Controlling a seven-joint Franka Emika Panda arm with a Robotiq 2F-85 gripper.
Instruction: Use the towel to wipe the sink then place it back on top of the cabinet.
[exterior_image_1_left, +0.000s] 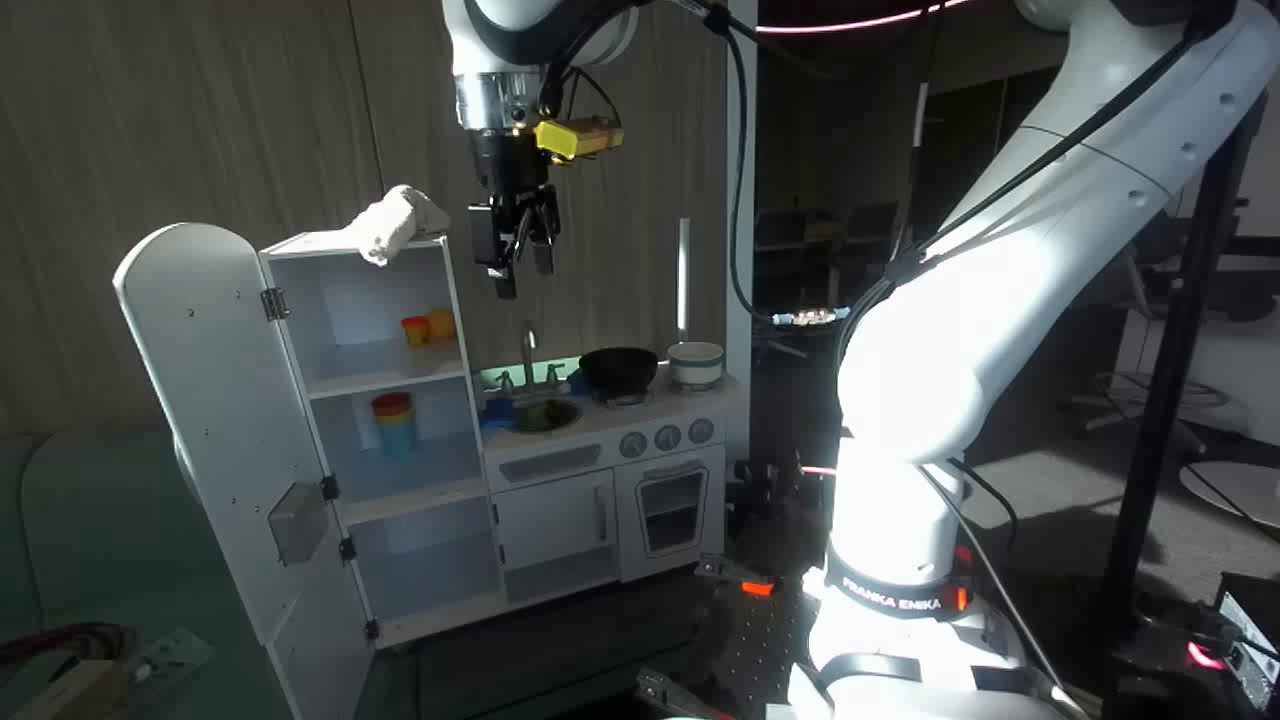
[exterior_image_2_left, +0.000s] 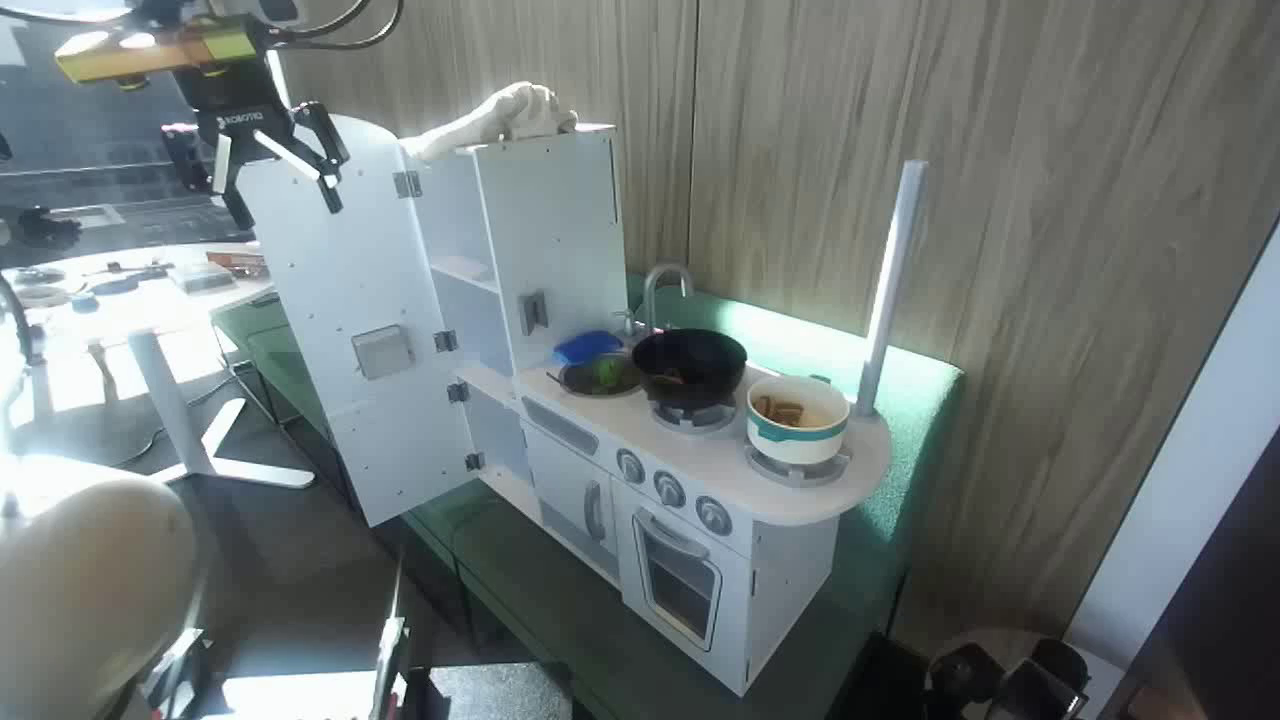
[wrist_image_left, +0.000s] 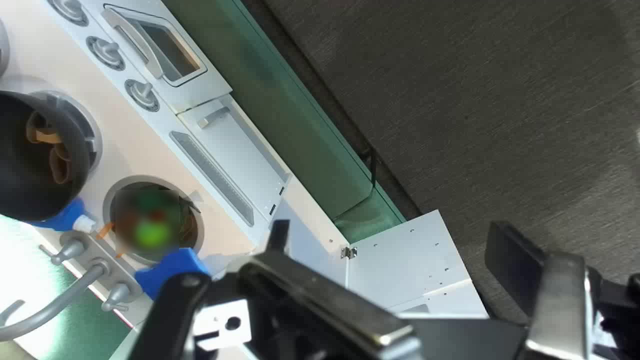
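Note:
The white towel lies crumpled on top of the tall white cabinet, in an exterior view (exterior_image_1_left: 390, 226) and in an exterior view (exterior_image_2_left: 510, 112), partly hanging over an edge. The cabinet (exterior_image_1_left: 345, 383) has its door (exterior_image_1_left: 215, 340) swung open. The round sink (exterior_image_1_left: 576, 410) is set in the counter beside it and also shows in the wrist view (wrist_image_left: 111, 200), with blurred green and red items inside. My gripper (exterior_image_1_left: 524, 275) is open and empty, in the air apart from the towel. In the wrist view its fingers (wrist_image_left: 392, 245) are spread wide; the towel is out of view there.
A black pan (exterior_image_2_left: 690, 360) and a white pot (exterior_image_2_left: 797, 420) with brown pieces stand on the burners. A faucet (exterior_image_2_left: 665, 290) and blue things (exterior_image_2_left: 588, 346) are by the sink. A grey post (exterior_image_2_left: 893, 285) rises at the counter's end. Colored cups (exterior_image_1_left: 394, 420) stand on cabinet shelves.

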